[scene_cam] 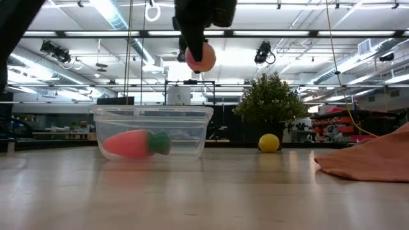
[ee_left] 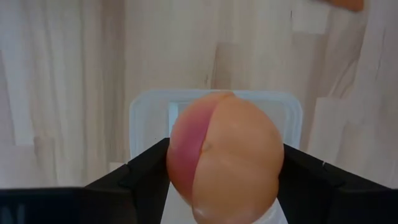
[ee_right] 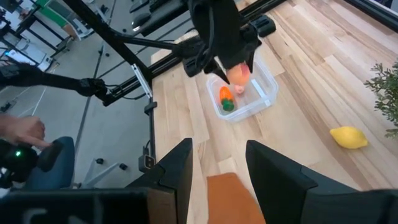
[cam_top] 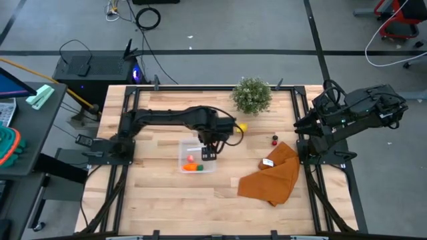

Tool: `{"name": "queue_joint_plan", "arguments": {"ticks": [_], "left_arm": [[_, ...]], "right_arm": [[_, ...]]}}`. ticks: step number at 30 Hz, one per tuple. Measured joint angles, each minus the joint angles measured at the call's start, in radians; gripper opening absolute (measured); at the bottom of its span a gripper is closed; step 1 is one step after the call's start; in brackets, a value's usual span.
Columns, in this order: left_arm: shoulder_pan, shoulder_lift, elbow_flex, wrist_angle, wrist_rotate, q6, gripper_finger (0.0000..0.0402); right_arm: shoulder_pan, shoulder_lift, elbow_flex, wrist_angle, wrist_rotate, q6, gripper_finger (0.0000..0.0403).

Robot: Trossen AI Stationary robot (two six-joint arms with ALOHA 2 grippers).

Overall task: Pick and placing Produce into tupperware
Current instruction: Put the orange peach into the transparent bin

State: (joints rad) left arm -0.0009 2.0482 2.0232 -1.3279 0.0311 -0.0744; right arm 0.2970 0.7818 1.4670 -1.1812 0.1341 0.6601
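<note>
Clear tupperware (cam_top: 198,159) left of centre on the wooden surface (cam_top: 167,193), orange carrot (cam_top: 193,168) lying inside. Directly above it, left hand (cam_top: 209,153) clamped on the pale red-yellow apple (scene_cam: 201,57), held well clear of the rim. Further right, yellow lemon (cam_top: 242,127) beside the potted plant (cam_top: 252,95), tiny red berry (cam_top: 274,139), brown-orange cloth (cam_top: 273,175). At the right edge, right hand (ee_right: 216,168) folded back, fingers apart, holding nothing.

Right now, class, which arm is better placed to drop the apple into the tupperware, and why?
Left. Its claw grips the apple directly above the tupperware; the right claw waits open at the table's edge.
</note>
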Motion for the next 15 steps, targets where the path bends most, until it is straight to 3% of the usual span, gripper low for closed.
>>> {"name": "queue_joint_plan", "arguments": {"ticks": [7,10,15], "left_arm": [[-0.018,-0.316,-0.517,0.380,-0.003,-0.149,0.0246],[-0.033,-0.382,-0.629,0.454,-0.013,-0.177,0.0251],[-0.045,-0.381,-0.723,0.447,-0.020,-0.123,0.0248]], "right_arm": [[0.000,0.002,0.000,0.000,0.022,-0.013,0.0122],[0.000,0.007,0.000,0.002,0.040,-0.017,0.0122],[0.000,0.027,0.000,0.004,0.062,-0.013,0.0122]]}}
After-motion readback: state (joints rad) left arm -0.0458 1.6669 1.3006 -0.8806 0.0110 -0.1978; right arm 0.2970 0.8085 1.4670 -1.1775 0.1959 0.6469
